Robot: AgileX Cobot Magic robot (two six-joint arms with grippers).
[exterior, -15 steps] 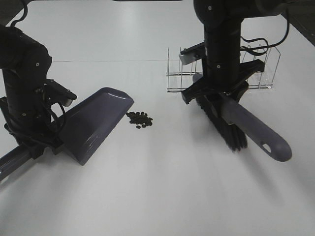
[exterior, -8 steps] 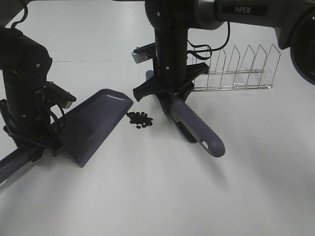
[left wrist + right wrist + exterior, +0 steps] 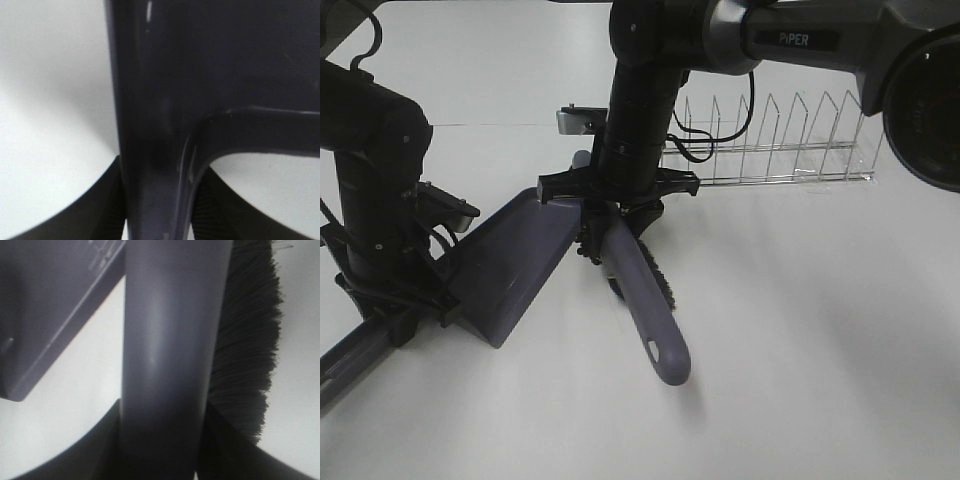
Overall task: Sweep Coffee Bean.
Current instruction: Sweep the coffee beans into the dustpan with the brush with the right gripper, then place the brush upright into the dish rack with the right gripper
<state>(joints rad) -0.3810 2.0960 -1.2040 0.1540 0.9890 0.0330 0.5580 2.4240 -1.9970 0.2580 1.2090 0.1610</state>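
The right arm (image 3: 640, 110) has swung left across the white worktop (image 3: 820, 350), bringing the brush (image 3: 645, 310) up to the mouth of the dustpan (image 3: 510, 260). The dustpan rests there, its handle pinched by the left fingers (image 3: 85, 220). The right fingers (image 3: 95, 450) pinch the brush handle, bristles down. The coffee bean (image 3: 584, 250) cluster barely shows, between brush and dustpan lip.

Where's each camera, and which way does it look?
Exterior high: up above, looking down at table, dustpan and brush; left arm, right arm show.
Left wrist: on left arm, facing along the dustpan's handle; left gripper grips it.
Right wrist: on right arm, facing along the brush's handle and bristles; right gripper grips it.
Shared: high and right wrist both show brush and dustpan.
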